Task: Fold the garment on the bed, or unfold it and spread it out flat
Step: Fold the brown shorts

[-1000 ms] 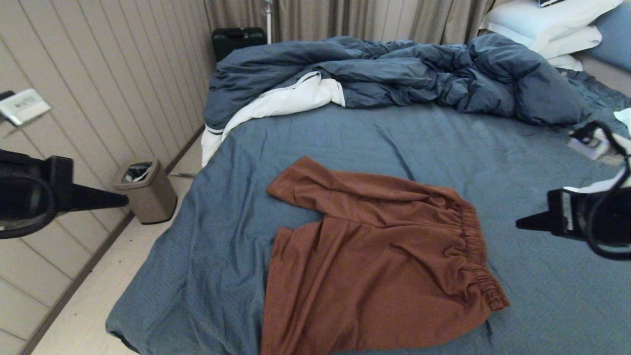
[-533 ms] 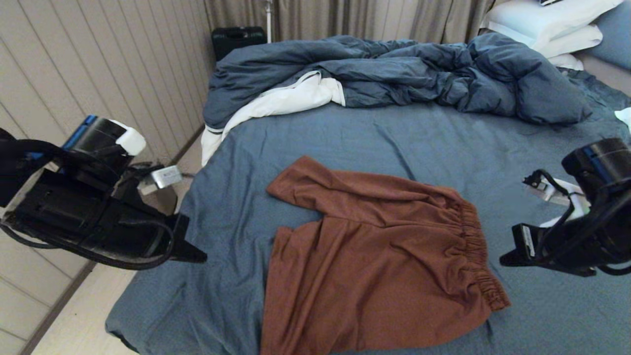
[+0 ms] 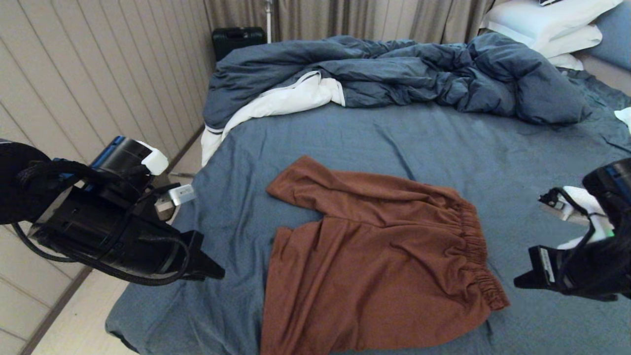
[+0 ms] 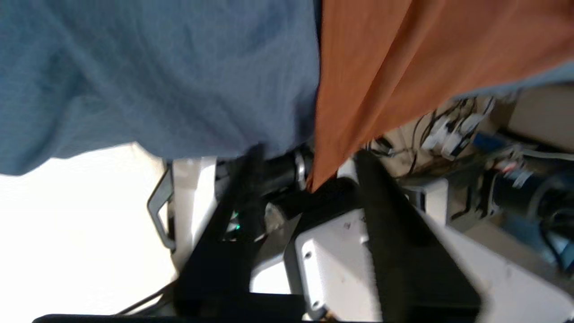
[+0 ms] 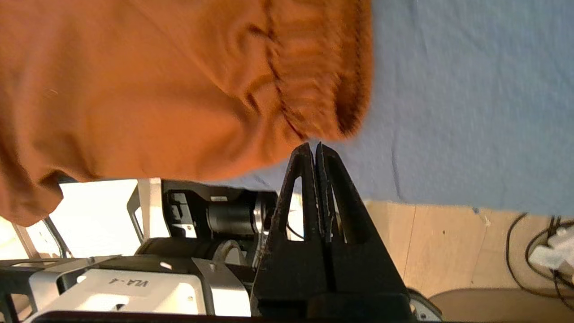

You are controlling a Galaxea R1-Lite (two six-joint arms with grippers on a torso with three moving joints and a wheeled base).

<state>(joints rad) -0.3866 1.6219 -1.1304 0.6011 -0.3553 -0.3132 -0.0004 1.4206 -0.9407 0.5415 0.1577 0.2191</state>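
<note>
Currently, status at this frame:
shorts: shorts (image 3: 374, 256) lay spread on the bed (image 3: 493, 143) near its front edge, legs toward the left side, waistband toward the right; near leg hem hung over the front edge.
left gripper: left gripper (image 3: 214, 272) hovered over the sheet just beside the near leg hem, not touching cloth; in the left wrist view the fingers (image 4: 385, 215) stood apart, nothing between them. Probably lined up to pinch that hem, though that view is blurred.
right gripper: right gripper (image 3: 517, 282) sat just off the waistband's near corner, jaws pressed together, empty, tips aimed at the corner.
why: one arm per end suggests a two-handed fold or stretch, judging by placement only.
duvet: duvet (image 3: 394, 74) bunched at the far end, well apart from the shorts.
</note>
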